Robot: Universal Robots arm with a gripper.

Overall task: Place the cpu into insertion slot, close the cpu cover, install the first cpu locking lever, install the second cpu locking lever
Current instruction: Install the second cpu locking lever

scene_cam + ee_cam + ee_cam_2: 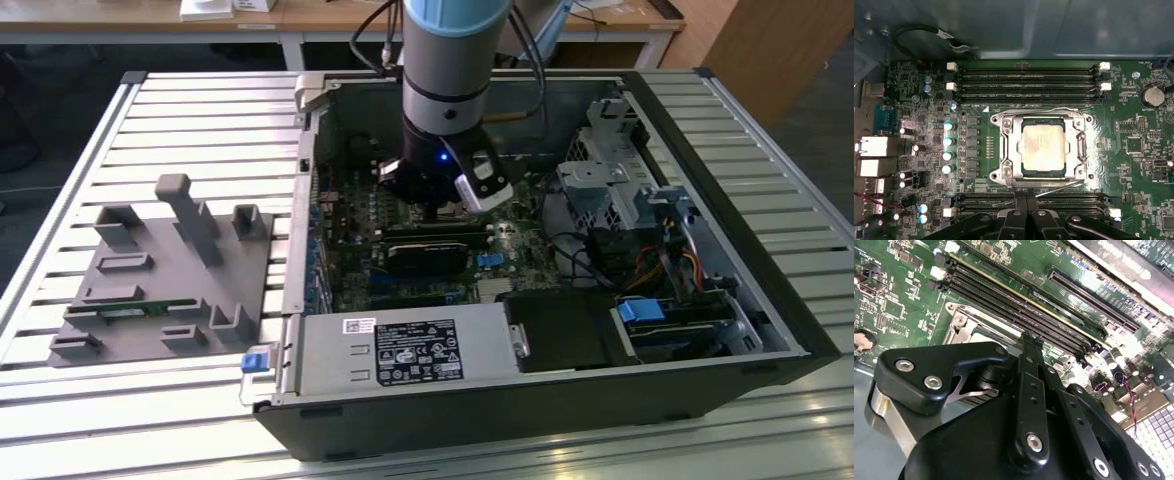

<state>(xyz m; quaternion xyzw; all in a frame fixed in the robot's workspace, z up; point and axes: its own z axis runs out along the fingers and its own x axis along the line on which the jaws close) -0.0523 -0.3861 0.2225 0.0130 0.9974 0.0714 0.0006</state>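
my gripper (1026,212) hangs low over the board (1134,145) inside the open case (787,330), its fingers (1026,202) pressed together with nothing between them. in the first wrist view their tips sit just past one edge of the socket, over the memory slots (1074,201) that run along that edge.

the cpu (1042,148) already lies in the socket, flat and square in its seat as far as i can judge. the cover (1005,150) is down around it, its frame lying on all four sides with the chip's top showing through the window. so i count the first two steps as done.

the levers are harder to call. a thin wire bar (1046,111) runs along the socket edge toward the far memory slots and looks tucked down. a second lever (1059,187) lies at a slant along the edge nearest my fingertips, and i judge it not yet latched, though i cannot see its hook clearly.

in the second wrist view the fingers (1029,390) hide most of the socket; one corner of the socket frame (961,320) shows beside them.

in the exterior view my gripper (441,205) is near the middle of the case, well apart from the power supply (400,350).
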